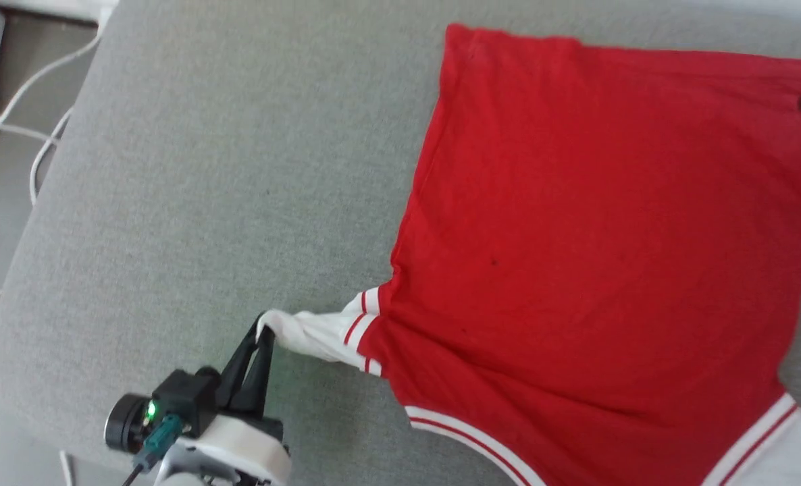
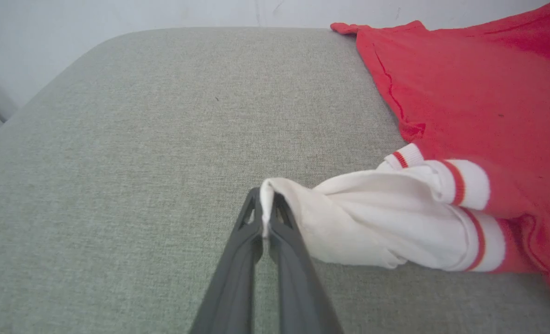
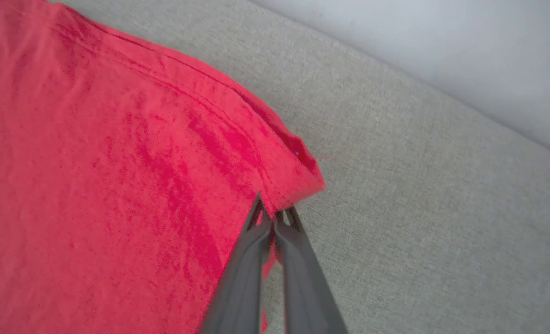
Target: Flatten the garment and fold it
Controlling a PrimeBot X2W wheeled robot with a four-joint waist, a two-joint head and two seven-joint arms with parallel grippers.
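Left wrist view: the left gripper (image 2: 266, 204) is seen pinched shut on the white sleeve (image 2: 372, 222) tip, which is drawn outward, likely so the garment (image 1: 596, 270) is flattened. The right gripper (image 3: 273, 213) is clamped beside a red hem corner (image 3: 303, 181); the garment is spread on the grey cushion (image 1: 204, 202).

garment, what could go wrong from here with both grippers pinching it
The left gripper holds only the very tip of the white sleeve; a hard pull may slip it free.
The right gripper pinches the garment at an edge near a corner, so uneven pulling could skew it on the grey cushion.
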